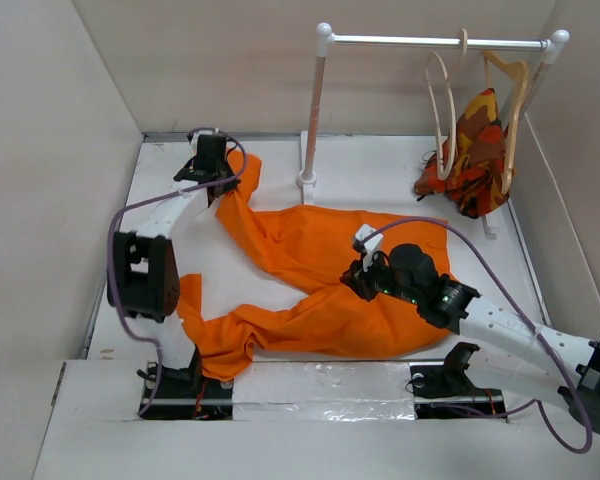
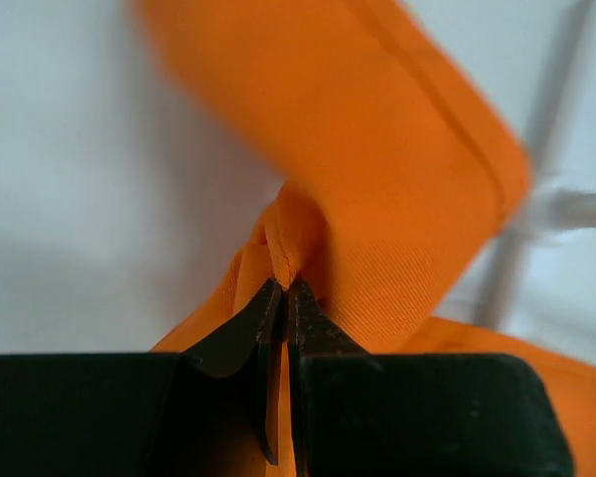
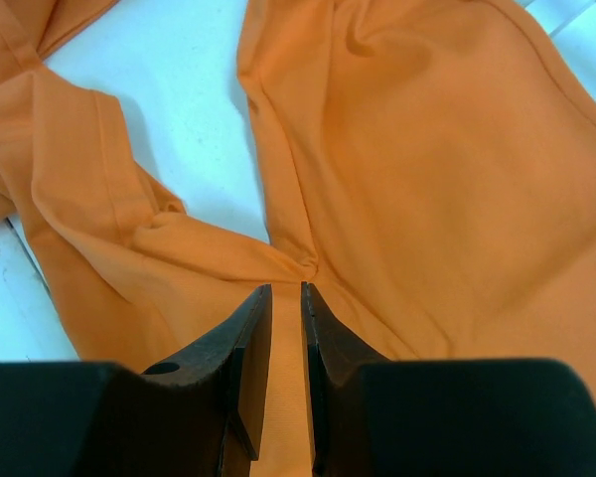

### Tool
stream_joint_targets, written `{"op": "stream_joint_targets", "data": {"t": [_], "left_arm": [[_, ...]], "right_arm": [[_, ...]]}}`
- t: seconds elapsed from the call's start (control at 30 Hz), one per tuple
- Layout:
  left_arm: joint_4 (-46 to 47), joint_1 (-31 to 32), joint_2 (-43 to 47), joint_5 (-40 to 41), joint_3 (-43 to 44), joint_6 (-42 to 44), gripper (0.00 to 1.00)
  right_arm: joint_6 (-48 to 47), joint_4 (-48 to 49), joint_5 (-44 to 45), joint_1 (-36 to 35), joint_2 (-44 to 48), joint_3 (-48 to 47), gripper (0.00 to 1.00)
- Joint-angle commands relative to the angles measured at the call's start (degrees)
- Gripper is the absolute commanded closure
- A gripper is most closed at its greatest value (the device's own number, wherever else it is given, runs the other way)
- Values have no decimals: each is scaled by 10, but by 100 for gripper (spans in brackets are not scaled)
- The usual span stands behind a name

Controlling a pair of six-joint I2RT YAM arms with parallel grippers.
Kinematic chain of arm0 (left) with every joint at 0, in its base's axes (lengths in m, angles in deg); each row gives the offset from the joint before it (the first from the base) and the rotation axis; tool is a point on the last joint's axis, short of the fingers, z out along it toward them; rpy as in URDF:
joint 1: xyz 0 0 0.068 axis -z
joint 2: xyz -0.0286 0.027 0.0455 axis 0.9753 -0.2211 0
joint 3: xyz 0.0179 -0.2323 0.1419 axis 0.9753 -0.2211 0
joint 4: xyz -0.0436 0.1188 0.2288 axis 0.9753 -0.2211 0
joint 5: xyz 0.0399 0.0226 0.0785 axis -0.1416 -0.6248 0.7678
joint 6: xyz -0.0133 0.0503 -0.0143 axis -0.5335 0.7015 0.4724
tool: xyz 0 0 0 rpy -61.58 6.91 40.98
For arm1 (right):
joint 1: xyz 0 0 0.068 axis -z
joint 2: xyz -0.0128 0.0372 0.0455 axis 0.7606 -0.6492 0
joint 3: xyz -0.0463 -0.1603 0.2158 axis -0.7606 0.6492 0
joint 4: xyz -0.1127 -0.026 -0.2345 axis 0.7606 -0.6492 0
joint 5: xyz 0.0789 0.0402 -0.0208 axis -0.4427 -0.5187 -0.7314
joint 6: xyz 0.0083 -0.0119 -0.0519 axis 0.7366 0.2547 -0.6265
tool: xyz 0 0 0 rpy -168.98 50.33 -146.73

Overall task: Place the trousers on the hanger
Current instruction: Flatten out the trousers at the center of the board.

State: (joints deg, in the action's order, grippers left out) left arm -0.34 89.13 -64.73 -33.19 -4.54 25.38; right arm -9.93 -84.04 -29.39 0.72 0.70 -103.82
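- The trousers [image 1: 310, 250] are lying mostly flat on the white table [image 1: 380, 185], sort of a sideways V. The wide body part is at centre-right and both legs point off to the left.
- Long axis runs roughly left to right across the table. One leg angles up to the far-left corner, and the other heads to the near-left edge, where it's bunched up a bit.
- The left gripper [image 1: 218, 180] is out at that far-left corner with the end of the far leg. In its wrist view the left gripper [image 2: 284, 288] is clamped tight on a folded edge of the orange cloth [image 2: 397, 149], with the hem flopping away above it.
- The right gripper [image 1: 358, 272] sits over the middle of the trousers, about where the legs split. From its wrist cam the right gripper [image 3: 286, 290] is nearly closed with only a thin slit, and the fabric [image 3: 427, 179] lies below the tips, so it isn't pinched.
- The hanger [image 1: 432, 100], the thin cream one, is hooked on the rail [image 1: 435, 42] at the far right, well apart from the trousers.
- Just beside it is a darker wooden hanger [image 1: 517, 95] with a patterned garment [image 1: 475, 150] draped on it.
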Motion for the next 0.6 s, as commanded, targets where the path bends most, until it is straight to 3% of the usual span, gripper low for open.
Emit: {"op": "stream_joint_targets", "data": {"t": [0.0,0.1,0.2,0.23,0.27,0.37,0.5,0.57], "left_arm": [[1,-42,-13,-8,-22,0,100],[-1,-48,-23,-21,10,3,100],[-9,-40,-35,-39,38,18,79],[-12,-31,-36,-37,43,23,67],[-14,-31,-34,-32,45,28,65],[0,-51,-2,3,23,27,58],[59,-102,12,-28,-11,0,56],[59,-108,-28,-35,10,2,56]], "right_arm": [[-7,-11,-2,2,3,-16,76],[-6,9,-5,2,3,-12,76],[-5,10,-14,2,-10,-21,76],[-4,10,-16,2,-13,-24,76],[-4,10,-18,2,-23,-28,76],[-6,9,-18,-3,-34,-40,76],[-6,10,-19,-10,-56,-48,76],[-7,10,-18,-15,-61,-53,85]]}}
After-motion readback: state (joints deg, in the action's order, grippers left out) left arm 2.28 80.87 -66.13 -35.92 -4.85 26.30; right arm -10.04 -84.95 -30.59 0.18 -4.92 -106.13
